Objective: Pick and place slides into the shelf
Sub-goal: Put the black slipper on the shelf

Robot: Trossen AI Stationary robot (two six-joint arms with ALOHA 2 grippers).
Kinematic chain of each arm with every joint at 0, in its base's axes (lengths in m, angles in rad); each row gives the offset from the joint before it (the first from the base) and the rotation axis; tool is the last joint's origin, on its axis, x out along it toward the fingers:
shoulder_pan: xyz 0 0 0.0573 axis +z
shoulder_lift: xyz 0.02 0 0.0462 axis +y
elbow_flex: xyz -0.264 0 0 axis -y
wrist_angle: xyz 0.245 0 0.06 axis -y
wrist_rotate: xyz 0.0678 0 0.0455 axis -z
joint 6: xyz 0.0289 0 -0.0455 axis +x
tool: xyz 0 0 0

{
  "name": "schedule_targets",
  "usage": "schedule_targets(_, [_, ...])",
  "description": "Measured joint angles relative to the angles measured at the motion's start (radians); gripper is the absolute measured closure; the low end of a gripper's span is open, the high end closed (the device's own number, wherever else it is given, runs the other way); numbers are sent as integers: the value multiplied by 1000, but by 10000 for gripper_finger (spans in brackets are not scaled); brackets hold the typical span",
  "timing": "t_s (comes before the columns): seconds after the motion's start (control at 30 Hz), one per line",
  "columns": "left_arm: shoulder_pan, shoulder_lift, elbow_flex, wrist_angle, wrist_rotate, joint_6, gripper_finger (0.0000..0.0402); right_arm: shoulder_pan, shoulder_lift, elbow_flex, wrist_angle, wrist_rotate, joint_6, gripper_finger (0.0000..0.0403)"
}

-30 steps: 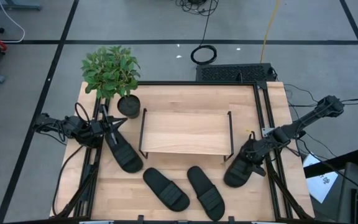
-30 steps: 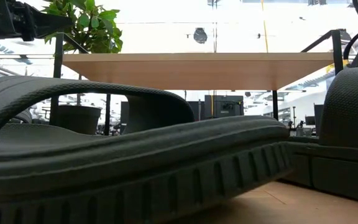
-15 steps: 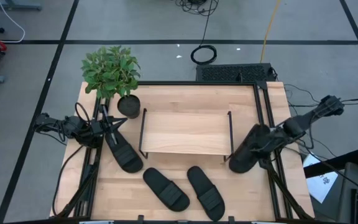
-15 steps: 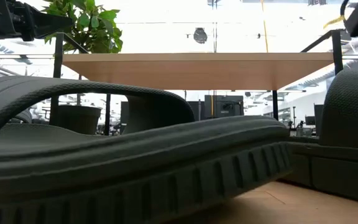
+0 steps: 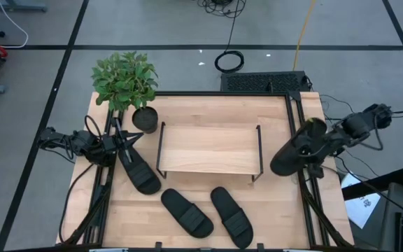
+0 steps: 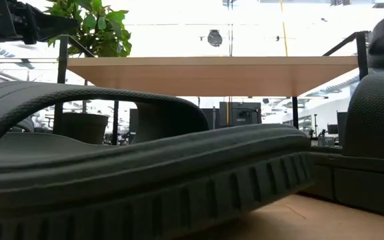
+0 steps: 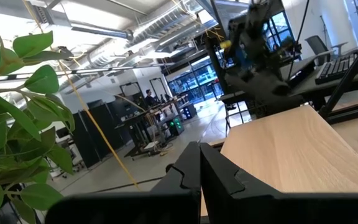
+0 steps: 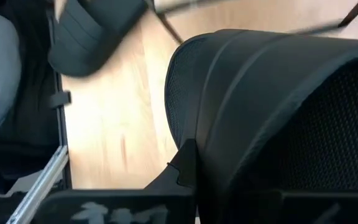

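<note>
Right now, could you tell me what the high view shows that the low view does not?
Only the high view shows the right gripper shut on a slide off the shelf's right end, the left gripper by another slide, and the cable coil on the floor. Only the low view shows the room behind, seen under the shelf board. Both share the shelf, the plant and the two front slides.

Four slides (image 5: pixel 140 173) (image 5: pixel 187 212) (image 5: pixel 231 216) (image 5: pixel 296 150), one shelf (image 5: pixel 209 149), one plant (image 5: pixel 124 79) (potted).
</note>
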Motion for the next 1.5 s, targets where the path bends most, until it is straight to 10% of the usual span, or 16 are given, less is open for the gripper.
schedule_targets(0.4, [0, 0, 0, -1, 0, 17, 401, -28, 330, 426, -37, 24, -389, 402])
schedule_targets(0.67, [0, 0, 0, -1, 0, 20, 401, -291, 599, 677, -99, -113, -764, 402])
schedule_targets(0.97, [0, 0, 0, -23, 0, 11, 401, -611, 847, 804, -56, -625, -1110, 402])
schedule_targets(1.5, [0, 0, 0, -72, 0, 41, 401, -760, 1077, 777, -179, -661, -1191, 400])
